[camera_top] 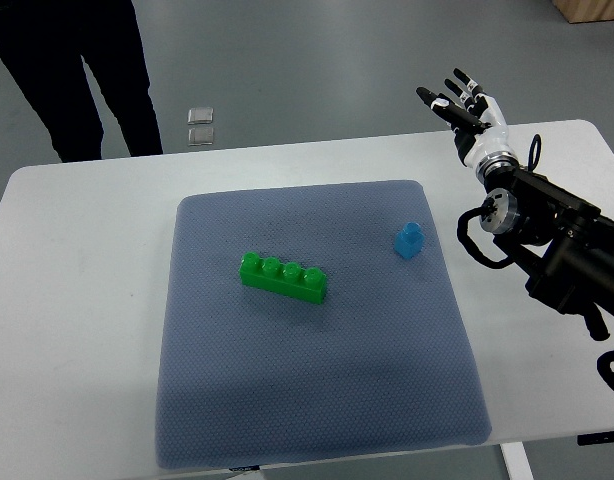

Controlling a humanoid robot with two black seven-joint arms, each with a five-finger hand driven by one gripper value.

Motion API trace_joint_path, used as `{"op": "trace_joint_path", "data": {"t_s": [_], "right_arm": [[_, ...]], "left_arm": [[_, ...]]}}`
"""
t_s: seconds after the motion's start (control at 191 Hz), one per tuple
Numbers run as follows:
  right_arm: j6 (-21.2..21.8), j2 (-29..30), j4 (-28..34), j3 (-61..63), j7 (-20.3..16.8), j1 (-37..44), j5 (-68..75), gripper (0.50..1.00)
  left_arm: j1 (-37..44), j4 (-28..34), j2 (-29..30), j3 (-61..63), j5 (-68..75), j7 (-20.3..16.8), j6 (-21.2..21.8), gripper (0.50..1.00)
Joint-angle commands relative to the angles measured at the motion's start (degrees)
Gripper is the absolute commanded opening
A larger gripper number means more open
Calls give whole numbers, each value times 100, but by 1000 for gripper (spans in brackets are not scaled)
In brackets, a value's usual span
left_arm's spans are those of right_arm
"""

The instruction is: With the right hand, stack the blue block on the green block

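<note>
Grey mat held green block and blue block well apart; right hand hovered open-fingered beyond the table's far edge.

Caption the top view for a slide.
Open right robot hand raised beyond the mat; blue block sits apart from green block.

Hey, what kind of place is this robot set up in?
Probably a lab or test room: a white table with a grey mat holding toy blocks, a bare grey floor, and a person standing by while the right hand hovers open.
</note>
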Motion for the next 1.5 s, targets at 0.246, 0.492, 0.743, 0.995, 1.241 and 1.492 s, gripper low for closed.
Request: {"op": "trace_joint_path", "data": {"t_s": [0.246, 0.492, 0.743, 0.995, 1.241, 1.492], "right_arm": [[-8, -6, 0, 0, -9, 73, 0, 905], [-8, -15, -9, -9, -9, 117, 0, 905], [-61, -234, 114, -114, -17, 231, -439, 903], [220, -1253, 422, -913, -562, 793, -2108, 903], [1169, -2423, 1319, -2531, -668, 1541, -4236, 903], [2197, -2862, 2382, -3427, -843, 2331, -6521, 903]], "left_arm": [[0, -5, 0, -6, 0, 1, 0, 1000], [0, 3, 0, -6, 0, 1, 0, 1000], [0, -5, 0, -6, 0, 1, 0, 1000], [0, 3, 0, -6, 0, 1, 0, 1000], [0, 3, 0, -6, 0, 1, 0, 1000], [0, 3, 0, -6, 0, 1, 0, 1000]]}}
